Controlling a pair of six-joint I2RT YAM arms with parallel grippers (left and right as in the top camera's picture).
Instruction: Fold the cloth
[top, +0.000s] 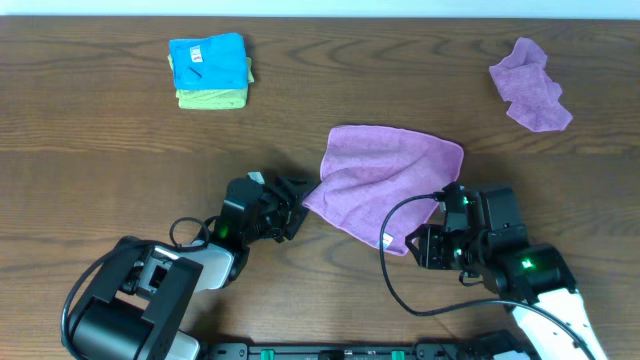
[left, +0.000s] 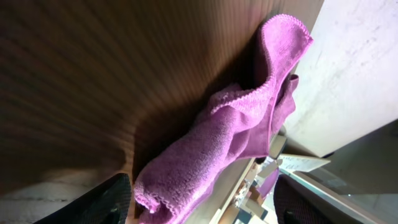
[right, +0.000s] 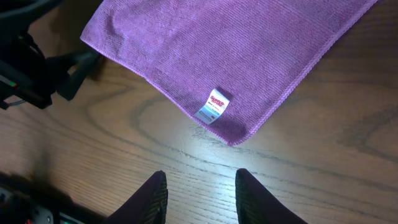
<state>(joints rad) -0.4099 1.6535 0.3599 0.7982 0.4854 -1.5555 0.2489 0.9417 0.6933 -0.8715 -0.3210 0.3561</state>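
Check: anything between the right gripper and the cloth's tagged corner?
Nothing. Right wrist view shows bare table between the right gripper and the cloth's tagged corner.

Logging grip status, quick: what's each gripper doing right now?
Left gripper: open around a corner of the cloth, not clamped.
Right gripper: open, empty, just short of the cloth.

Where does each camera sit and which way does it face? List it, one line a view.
Overhead: fixed above, looking straight down on the table, the cloth, both arms, left gripper and right gripper.
Left wrist: on the left arm, low, looking along the tabletop at the cloth's bunched edge; its own dark fingers frame the bottom.
Right wrist: above the cloth's near corner, looking down on the white tag; its own fingers show below.
Shared: overhead and right wrist both show the tag.
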